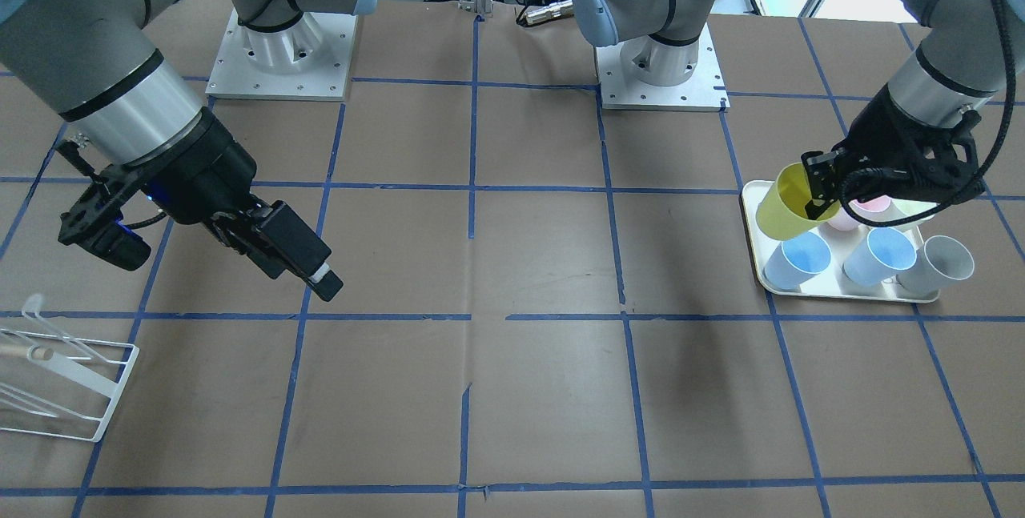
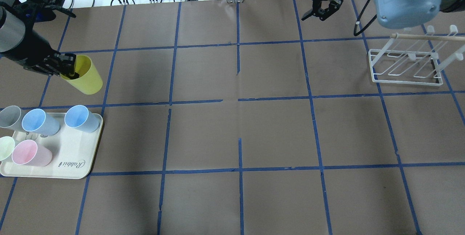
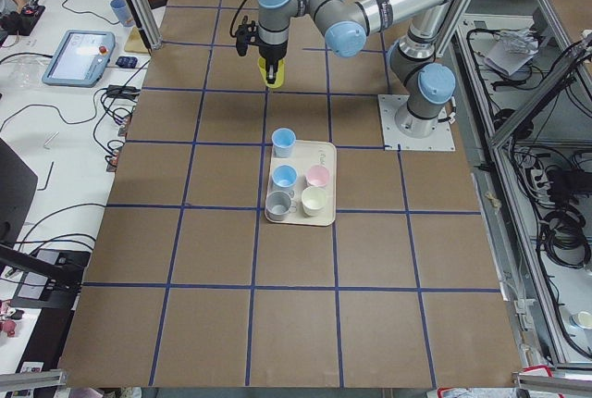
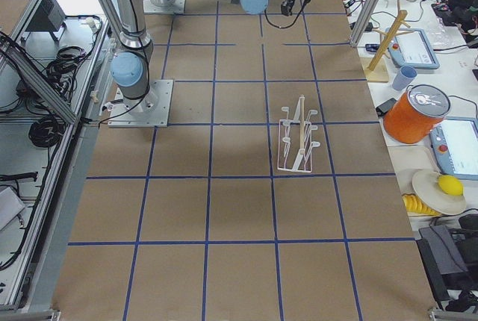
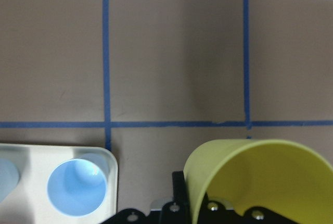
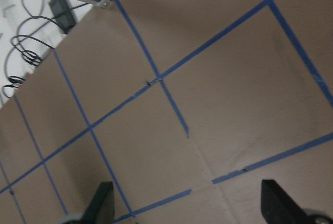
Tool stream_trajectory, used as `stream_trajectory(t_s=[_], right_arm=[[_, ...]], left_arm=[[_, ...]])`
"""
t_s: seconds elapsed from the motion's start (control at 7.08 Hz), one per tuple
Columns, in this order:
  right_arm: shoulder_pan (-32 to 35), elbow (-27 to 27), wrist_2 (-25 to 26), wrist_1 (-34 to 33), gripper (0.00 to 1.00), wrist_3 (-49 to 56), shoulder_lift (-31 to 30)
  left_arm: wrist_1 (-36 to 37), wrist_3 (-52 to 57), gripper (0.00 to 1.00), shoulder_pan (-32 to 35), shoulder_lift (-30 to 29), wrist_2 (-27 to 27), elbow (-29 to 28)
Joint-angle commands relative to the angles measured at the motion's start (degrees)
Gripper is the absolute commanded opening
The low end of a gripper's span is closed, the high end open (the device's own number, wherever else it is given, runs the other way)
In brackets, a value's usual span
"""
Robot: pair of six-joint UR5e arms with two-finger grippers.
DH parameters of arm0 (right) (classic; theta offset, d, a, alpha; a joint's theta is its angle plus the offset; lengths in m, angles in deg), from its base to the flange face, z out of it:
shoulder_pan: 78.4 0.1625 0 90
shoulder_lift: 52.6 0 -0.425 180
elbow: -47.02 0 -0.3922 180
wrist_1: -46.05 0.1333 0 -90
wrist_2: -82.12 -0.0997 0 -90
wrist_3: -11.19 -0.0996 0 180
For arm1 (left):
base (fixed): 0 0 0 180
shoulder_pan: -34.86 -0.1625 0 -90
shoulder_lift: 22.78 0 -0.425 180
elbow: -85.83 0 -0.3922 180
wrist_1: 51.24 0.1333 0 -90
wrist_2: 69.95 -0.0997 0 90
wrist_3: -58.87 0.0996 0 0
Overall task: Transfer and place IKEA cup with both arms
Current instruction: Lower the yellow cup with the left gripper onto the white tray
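A: How will the IKEA cup (image 2: 87, 78) handle?

B: My guess is light, thin plastic. It should be stiff at the rim, but the wall may flex under a hard squeeze. The surface looks smooth, so it could slip or swivel in a 2-finger pinch. I doubt it is fragile; dropped, it would more likely bounce and roll than break.

A: Where should it be held?

B: The left gripper (image 2: 69, 68) is clamped on the rim wall, 1 finger inside the mouth and 1 outside. For a hand-over I'd judge the free lower body the best spot for the right gripper (image 6: 187, 208). Its fingers stand wide apart with nothing between them.

A: And where is the cup?

B: On the left side of the table, tilted in that grip and apparently off the surface. It is just beyond the far edge of the tray (image 2: 72, 169). It is well apart from the right gripper and from the white wire rack (image 2: 408, 57) on the right.

A: What does it look like?

B: Bright lemon yellow, opaque, tapered, no handle, mouth wider than base. What the left wrist view shows of the inside looks empty. It seems the same size as the 5 on the tray: 2 blue cups (image 2: 81, 118), a grey cup (image 2: 10, 116), a pink cup (image 2: 27, 153) and a pale green cup (image 2: 5, 148).
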State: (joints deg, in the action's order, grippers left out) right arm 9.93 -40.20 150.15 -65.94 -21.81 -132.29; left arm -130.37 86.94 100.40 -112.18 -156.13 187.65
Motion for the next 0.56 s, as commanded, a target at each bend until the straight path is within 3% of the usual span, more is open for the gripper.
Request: stream_trajectory(t_s=[0.0,0.42], right_arm=[[0.1,0.7,13.4,13.3,1.00,7.3,-2.3],[-0.1,0.3,23.6,25.6,1.00,20.0,-7.2]], left_arm=[[-5.4,12.7,0.00,-6.3,1.1,-4.5,0.8],[1.0,25.9,0.00,-18.6,0.7,-3.8,10.0]])
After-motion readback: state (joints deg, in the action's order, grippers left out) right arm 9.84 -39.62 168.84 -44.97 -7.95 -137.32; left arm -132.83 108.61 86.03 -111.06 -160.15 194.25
